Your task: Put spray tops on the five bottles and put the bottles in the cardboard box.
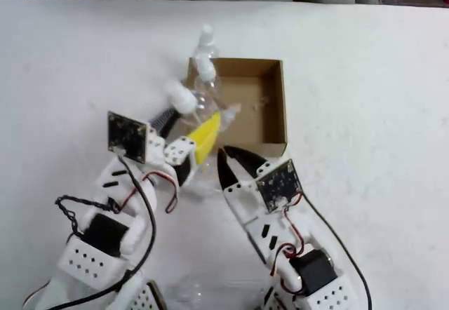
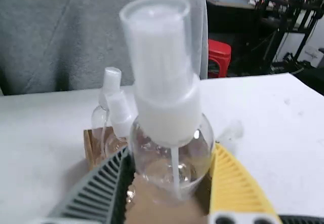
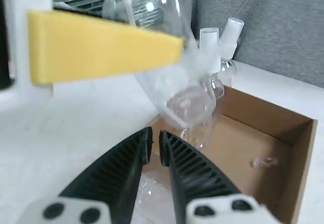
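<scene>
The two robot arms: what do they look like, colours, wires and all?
Both arms are white plastic shells with black motors and a square dark circuit board at the wrist. Black cables and thin red wires loop along them. The left tool has one grey ribbed finger and one yellow; the right tool has two black ribbed fingers.

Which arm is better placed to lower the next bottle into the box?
Left. The left gripper is clamped on a capped bottle at the cardboard box's edge; the right gripper holds nothing.
</scene>
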Motion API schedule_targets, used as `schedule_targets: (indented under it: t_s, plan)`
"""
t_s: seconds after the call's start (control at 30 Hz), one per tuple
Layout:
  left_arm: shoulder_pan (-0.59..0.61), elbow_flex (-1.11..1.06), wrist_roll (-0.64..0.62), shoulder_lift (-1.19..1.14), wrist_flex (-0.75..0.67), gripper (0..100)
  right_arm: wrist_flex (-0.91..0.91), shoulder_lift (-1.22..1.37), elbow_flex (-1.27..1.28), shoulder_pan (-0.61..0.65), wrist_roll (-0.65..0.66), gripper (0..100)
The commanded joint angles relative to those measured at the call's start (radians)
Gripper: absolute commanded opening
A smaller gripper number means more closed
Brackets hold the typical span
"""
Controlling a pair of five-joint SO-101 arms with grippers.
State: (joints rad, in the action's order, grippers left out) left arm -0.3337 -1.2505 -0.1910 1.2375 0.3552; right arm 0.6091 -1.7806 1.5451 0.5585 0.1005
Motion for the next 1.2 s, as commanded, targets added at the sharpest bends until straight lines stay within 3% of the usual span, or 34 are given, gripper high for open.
schedule_targets:
  t_s: [0.0,0.13,0.33,0.5,0.67,1.17]
  plan:
    - [0.038,0.017,0.023,-0.071,-0.092,2,0.067,-0.004,-0.014,-0.008,0.012,1.6]
    - [0.077,0.069,0.023,-0.257,-0.173,2,0.147,-0.004,-0.014,-0.047,0.012,1.6]
    - [0.136,0.117,0.025,-0.470,-0.301,2,0.216,-0.004,-0.009,-0.272,0.017,1.6]
    - [0.140,0.110,0.025,-0.510,-0.370,2,0.275,-0.004,0.021,-0.414,0.184,1.6]
    - [0.131,0.115,0.025,-0.530,-0.373,2,0.340,-0.004,0.040,-0.455,0.258,1.6]
    - [0.108,0.189,0.025,-0.723,-0.373,2,0.352,-0.004,0.040,-0.455,0.261,1.6]
